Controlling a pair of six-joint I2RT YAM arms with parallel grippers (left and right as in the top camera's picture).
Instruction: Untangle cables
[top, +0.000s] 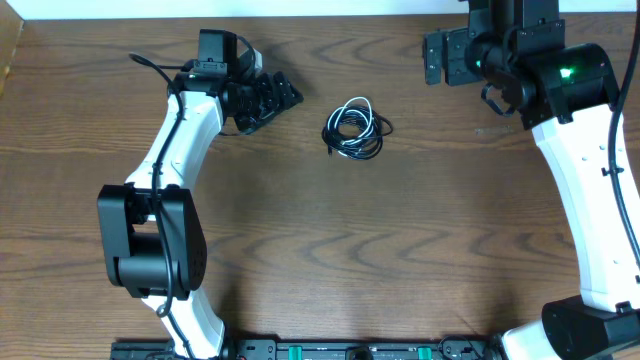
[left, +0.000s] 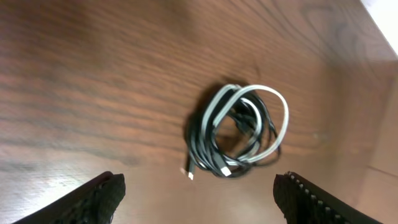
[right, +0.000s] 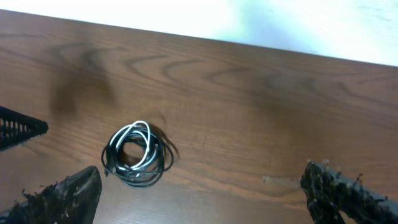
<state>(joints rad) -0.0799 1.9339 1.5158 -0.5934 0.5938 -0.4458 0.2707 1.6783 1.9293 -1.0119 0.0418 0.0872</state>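
The cables (top: 356, 127) lie as one small coil of thin black cord with a whitish strand, on the brown wooden table at upper middle. The coil also shows in the left wrist view (left: 239, 132), with small plug ends at its near side, and in the right wrist view (right: 138, 154). My left gripper (top: 281, 97) is open and empty, left of the coil and apart from it; its fingertips frame the coil in the left wrist view (left: 199, 196). My right gripper (top: 452, 58) is open and empty, up at the far right, well away from the coil (right: 199, 196).
The table's far edge (right: 249, 45) meets a pale surface behind. The left arm's base (top: 246, 349) stands at front left. The right arm (top: 590, 200) runs along the right side.
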